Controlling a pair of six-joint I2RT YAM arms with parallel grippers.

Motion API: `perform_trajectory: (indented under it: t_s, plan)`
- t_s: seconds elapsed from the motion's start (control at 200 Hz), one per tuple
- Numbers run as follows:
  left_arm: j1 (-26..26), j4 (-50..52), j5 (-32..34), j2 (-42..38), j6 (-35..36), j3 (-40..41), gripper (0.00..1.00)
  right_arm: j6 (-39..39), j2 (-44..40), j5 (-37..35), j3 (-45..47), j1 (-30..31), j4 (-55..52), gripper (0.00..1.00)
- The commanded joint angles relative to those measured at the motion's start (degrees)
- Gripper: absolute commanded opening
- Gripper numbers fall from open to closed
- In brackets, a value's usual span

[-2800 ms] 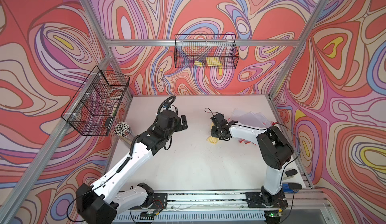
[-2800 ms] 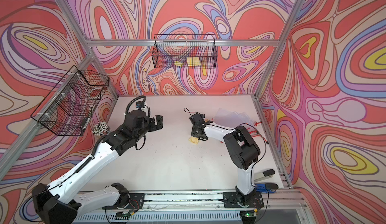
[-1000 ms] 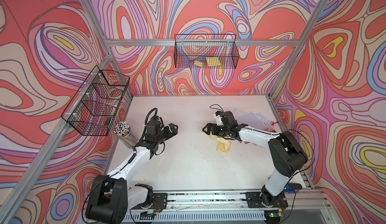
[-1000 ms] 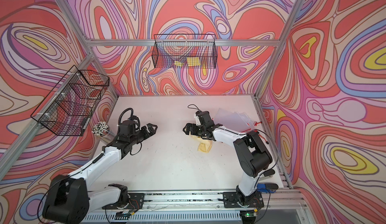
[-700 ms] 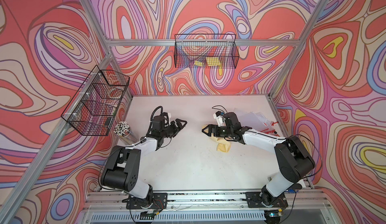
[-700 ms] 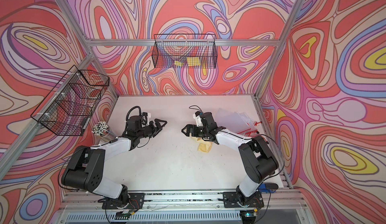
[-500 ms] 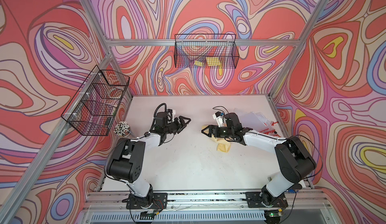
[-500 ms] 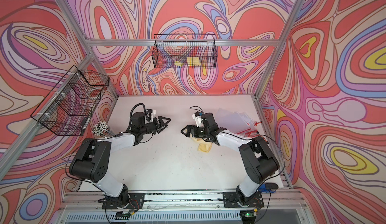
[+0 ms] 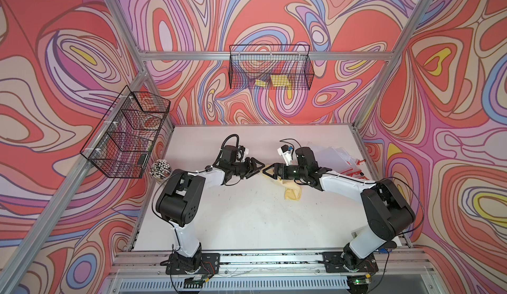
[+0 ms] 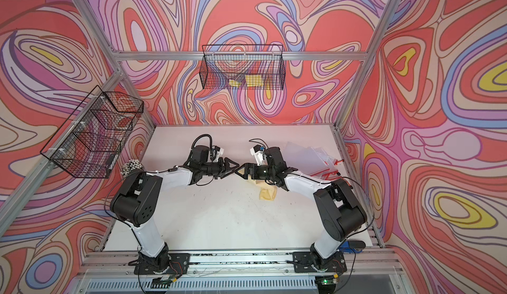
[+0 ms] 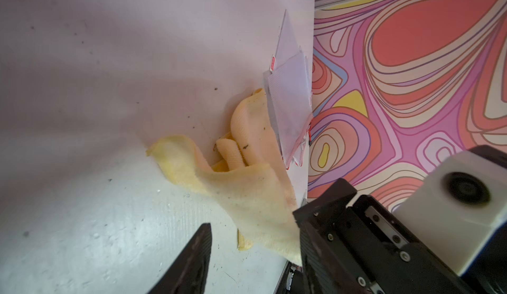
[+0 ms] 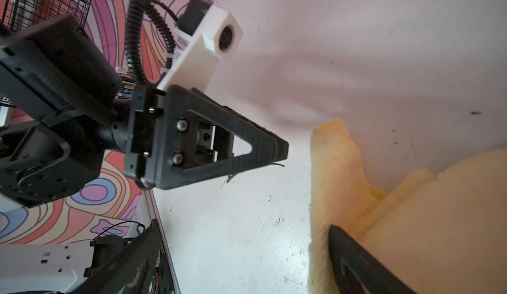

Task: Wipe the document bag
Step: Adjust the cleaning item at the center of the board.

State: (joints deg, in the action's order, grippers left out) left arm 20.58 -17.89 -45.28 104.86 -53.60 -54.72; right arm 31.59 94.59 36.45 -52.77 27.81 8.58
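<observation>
The fingers of the left gripper (image 9: 260,165) are black ribbed plastic wedges, each with a triangular hole. Two fingers show in the left wrist view. One sits off to the side with bare table next to it, so the fingers are partly apart and pinch nothing. Their tips point right and end just short of the cloth (image 12: 337,169).

The right gripper (image 9: 266,170) faces them, almost tip to tip, near the middle of the table (image 9: 247,224). Its fingers stand wide apart. The one finger (image 12: 345,248) that shows clearly has the cloth draped over it.

The cloth (image 9: 292,193) is yellow, soft and fuzzy, with dark specks. One fold rises from the table to that finger, and the rest lies crumpled below the right arm.

The bag (image 9: 333,155) lies flat at the far right of the table, beside the wall and behind the right arm. It is clear plastic with a fine grid texture and a red zipper edge. In the left wrist view the far end of the cloth seems to meet the bag (image 11: 290,95); I cannot tell if they touch. The table is white and flat, with small dirt marks.
</observation>
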Motion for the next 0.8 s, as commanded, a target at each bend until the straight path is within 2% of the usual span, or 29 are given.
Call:
perform_trajectory:
  t_s: [0.0,0.215,0.32,0.496,0.581,0.646,0.726,0.796]
  plan:
    - [0.9,1.1,-1.2,1.3,0.6,-2.1,0.54,0.5,-1.6,1.8,1.0,-0.1,2.0,0.98]
    - [2.8,3.7,0.1,3.1,1.7,-4.9,0.55,1.3,-0.3,3.7,1.1,-0.1,3.7,0.98]
    - [3.2,3.9,0.5,3.8,1.7,-5.3,0.51,1.3,-0.3,4.1,1.1,-0.1,4.0,0.98]
    - [3.3,5.3,0.6,4.3,2.7,-5.7,0.3,0.3,-0.7,3.6,1.0,-0.1,2.6,0.98]
    - [3.3,6.5,1.2,4.2,3.3,-5.9,0.14,-0.2,-1.3,2.6,1.0,-0.1,1.5,0.98]
    - [3.3,6.8,1.3,4.4,3.6,-6.0,0.06,-0.8,-1.9,2.0,0.7,-0.1,0.6,0.98]
    - [3.3,7.4,1.5,4.8,3.8,-6.4,0.01,-2.0,-3.2,0.0,0.0,-0.2,-2.0,0.98]
    - [3.3,8.9,2.5,5.1,4.7,-7.2,0.0,-3.1,-5.4,-3.4,-0.3,-0.4,-4.8,0.98]
